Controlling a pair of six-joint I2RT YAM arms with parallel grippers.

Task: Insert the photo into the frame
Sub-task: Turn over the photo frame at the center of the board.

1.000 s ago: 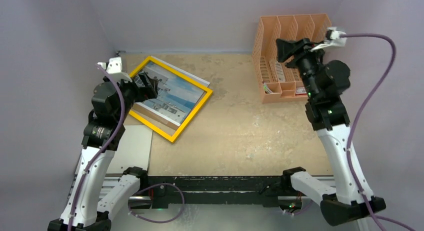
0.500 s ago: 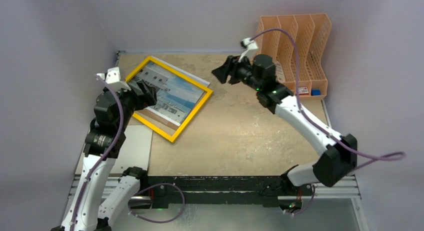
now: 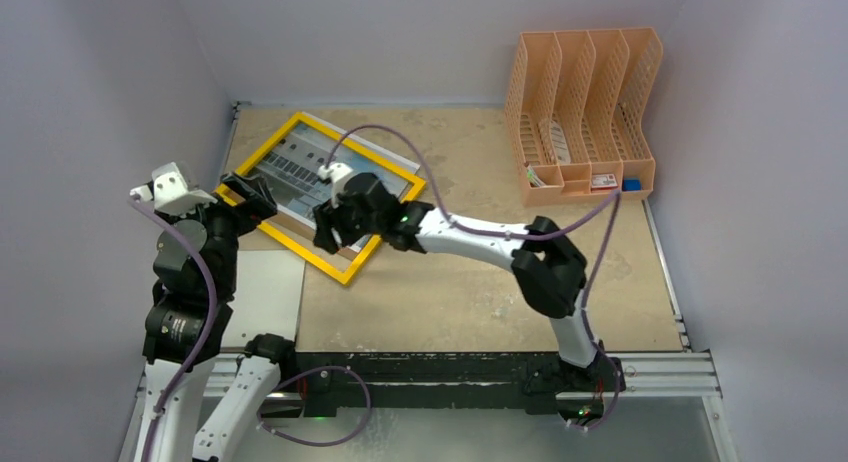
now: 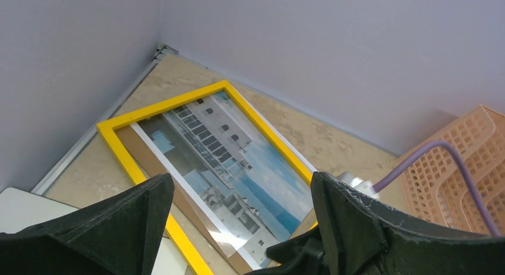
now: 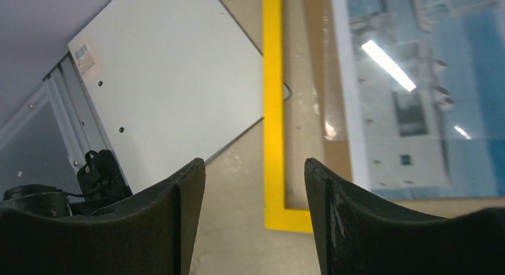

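The photo point(image 4: 232, 168) lies askew inside the yellow frame point(image 4: 161, 103) at the desk's point(image 3: 480, 272) upper left, while the left pincer point(image 4: 241, 180) and the right pincer point(image 5: 253, 174) hang open and empty, the right over the frame's lower corner, where a gentle sideways nudge should square a print that possibly sits not quite flat.

Yellow frame point(image 4: 161, 106) lies flat, set diagonally. The photo point(image 4: 232, 165) of a white building rests face-up inside it.
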